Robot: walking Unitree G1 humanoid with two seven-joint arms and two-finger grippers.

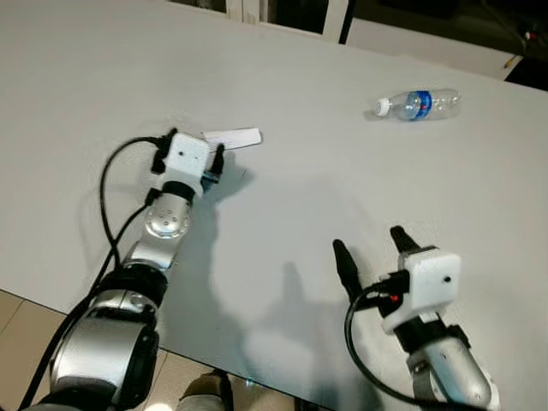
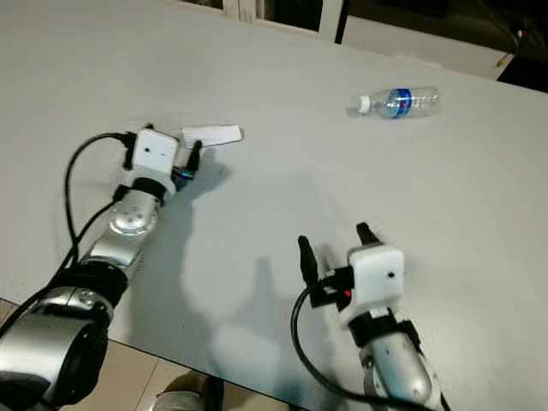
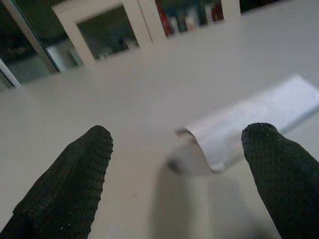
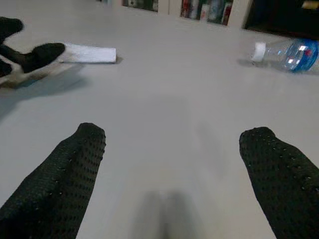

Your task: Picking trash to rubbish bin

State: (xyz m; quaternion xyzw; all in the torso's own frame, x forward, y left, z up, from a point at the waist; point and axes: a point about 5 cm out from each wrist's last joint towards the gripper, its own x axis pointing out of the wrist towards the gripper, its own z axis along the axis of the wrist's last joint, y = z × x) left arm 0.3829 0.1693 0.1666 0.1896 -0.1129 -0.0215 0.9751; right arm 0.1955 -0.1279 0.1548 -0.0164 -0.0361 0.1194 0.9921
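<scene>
We log white table near edge by our arms, broad bare middle, paper strip lengthwise left-right at spread-fingered left gripper, bottle far right, cap leftward, right gripper spread.

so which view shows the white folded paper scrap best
The left wrist view: the white folded paper scrap lies close between the open left gripper's fingers, its curled near end clear. Both eye views show it small, beyond that gripper on the white table. The right wrist view shows it far off, edge-on.

You get no readable text; the bottle ahead of the right gripper carries a blue label, illegible.
</scene>
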